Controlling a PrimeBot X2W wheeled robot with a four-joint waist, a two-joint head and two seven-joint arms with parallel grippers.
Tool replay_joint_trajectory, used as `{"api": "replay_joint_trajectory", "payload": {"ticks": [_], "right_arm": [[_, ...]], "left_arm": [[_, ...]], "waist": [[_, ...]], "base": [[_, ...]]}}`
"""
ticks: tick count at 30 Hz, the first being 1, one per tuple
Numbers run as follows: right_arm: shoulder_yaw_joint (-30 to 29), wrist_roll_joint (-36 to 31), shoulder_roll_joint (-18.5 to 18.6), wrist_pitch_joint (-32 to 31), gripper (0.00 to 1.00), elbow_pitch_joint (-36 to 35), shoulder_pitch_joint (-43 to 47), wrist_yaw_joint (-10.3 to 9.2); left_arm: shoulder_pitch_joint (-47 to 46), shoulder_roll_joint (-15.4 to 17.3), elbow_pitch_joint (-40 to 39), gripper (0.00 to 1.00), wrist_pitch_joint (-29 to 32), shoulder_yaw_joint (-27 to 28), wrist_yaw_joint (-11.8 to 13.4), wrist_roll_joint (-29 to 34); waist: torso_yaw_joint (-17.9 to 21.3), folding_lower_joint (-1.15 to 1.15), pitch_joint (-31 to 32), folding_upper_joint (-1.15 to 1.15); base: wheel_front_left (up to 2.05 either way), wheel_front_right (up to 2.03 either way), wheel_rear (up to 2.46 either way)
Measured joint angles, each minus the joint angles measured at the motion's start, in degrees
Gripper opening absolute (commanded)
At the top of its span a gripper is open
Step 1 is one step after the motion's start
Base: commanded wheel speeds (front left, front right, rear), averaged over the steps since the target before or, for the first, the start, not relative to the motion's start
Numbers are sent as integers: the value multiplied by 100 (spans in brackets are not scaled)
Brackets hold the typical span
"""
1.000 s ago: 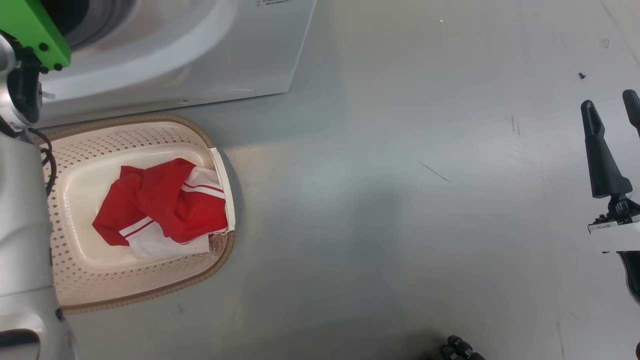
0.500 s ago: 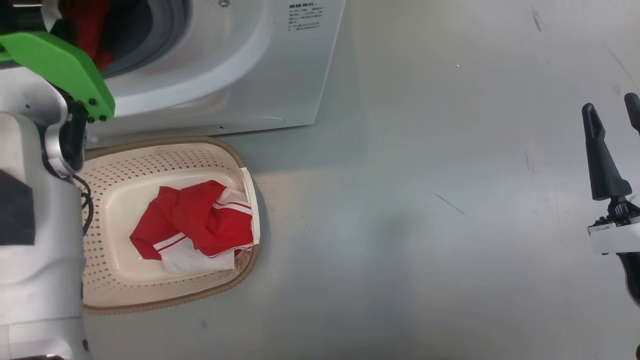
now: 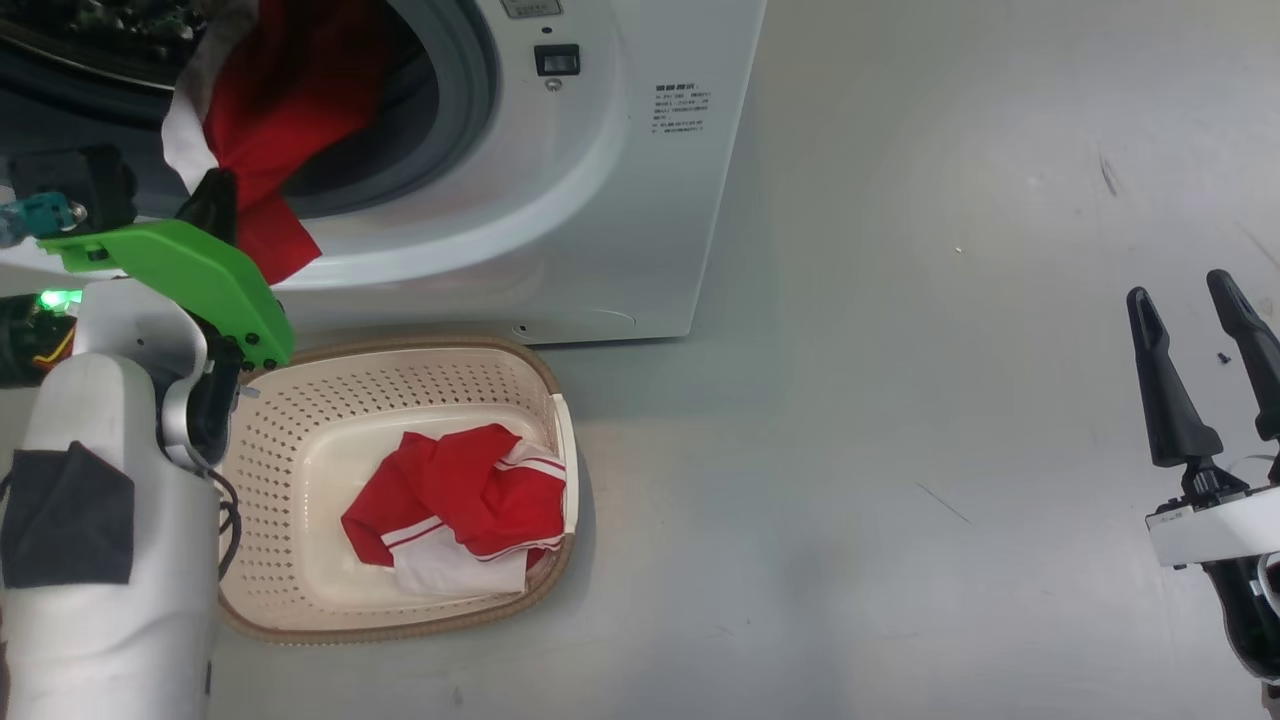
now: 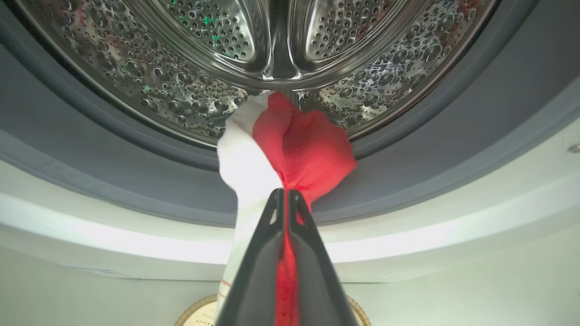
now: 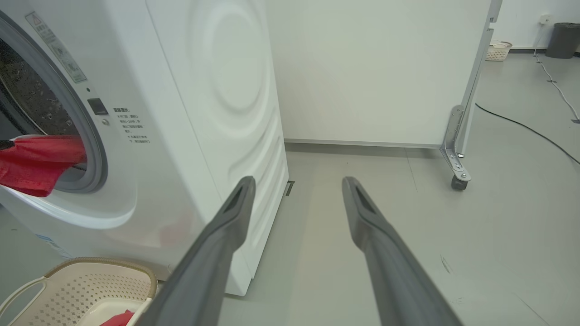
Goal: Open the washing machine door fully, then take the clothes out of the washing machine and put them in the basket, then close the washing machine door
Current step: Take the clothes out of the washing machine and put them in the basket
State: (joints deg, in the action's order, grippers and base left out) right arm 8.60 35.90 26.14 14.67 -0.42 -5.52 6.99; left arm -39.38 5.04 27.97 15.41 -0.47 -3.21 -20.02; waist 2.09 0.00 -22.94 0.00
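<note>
Our left forearm (image 3: 110,640) is a pale shell with a dark patch (image 3: 65,520) — a green plate (image 3: 190,280) with black screws (image 3: 262,340); our right fingers (image 3: 1165,400) long, dark

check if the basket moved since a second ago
No: the basket still sits by the bottom front edge of the washing machine; the whole view shifted, so the camera moved.

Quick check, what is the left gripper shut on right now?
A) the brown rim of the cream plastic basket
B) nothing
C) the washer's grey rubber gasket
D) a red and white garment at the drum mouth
D: the left wrist view shows the left gripper closed on a red and white garment in front of the perforated steel drum.
</note>
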Motion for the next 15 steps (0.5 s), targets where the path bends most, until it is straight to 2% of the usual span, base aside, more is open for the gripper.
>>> {"api": "replay_joint_trajectory", "payload": {"ticks": [5,15], "right_arm": [[-91,-56,-75,0,100,111,174,0],[-201,-185,-101,0,100,219,464,0]], "left_arm": [[415,-33,-52,0,-347,-59,-170,-44],[1034,-51,-261,0,-992,-433,-265,97]], "waist": [[-190,0,378,0],[-543,0,933,0]], "base": [[0,0,0],[0,0,0]]}}
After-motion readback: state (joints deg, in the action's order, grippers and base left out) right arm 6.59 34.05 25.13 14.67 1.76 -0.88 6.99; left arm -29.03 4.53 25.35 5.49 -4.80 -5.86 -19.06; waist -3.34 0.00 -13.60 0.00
